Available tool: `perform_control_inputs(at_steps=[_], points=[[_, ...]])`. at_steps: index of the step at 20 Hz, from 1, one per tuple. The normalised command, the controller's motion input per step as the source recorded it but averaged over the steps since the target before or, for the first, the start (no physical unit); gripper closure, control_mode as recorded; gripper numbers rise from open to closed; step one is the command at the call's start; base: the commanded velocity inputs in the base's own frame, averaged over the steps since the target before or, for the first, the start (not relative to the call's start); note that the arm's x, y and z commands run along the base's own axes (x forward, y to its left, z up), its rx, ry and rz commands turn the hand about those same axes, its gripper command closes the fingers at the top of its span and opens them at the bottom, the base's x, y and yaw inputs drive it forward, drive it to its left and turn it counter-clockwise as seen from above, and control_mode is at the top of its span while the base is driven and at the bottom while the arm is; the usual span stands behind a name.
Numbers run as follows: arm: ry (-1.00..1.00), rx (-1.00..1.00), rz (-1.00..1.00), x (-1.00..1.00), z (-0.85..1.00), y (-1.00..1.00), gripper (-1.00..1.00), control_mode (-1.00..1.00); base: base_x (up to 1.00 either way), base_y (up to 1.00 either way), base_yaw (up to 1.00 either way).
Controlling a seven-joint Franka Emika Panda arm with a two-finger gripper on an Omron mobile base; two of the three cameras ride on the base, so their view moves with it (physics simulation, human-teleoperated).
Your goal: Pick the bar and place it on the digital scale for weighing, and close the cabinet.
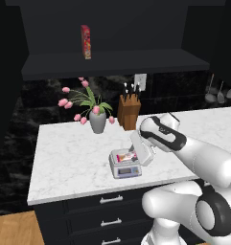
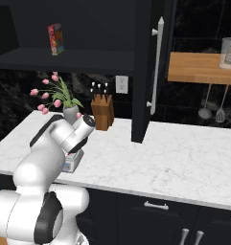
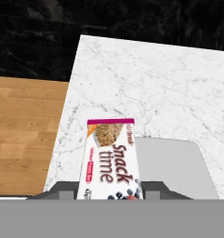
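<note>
While the fingers [image 3: 108,195] clamp the bar [image 3: 111,160] over the digital scale [image 1: 124,163], bare counter [image 1: 69,158] lies leftward — cabinet [image 2: 148,72] door open.

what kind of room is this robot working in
A rendered kitchen: a marble counter over black drawers, a knife block by the wall, ladles hanging under a shelf, and a digital scale.

White marble counter [image 1: 69,158] with digital scale [image 1: 124,167], vase [image 1: 98,122], knife block [image 1: 129,111].
</note>
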Motion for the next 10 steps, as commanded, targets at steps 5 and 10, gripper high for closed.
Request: perform_control_inputs(at_steps=[5,10], points=[[0.0,0.0,0.0,0.24,-0.01,0.0,1.0,-1.0,0.0,0.0,0.0],[0.0,0.0,0.0,0.03,-0.23,0.03,1.0,-1.0,0.0,0.0,0.0]])
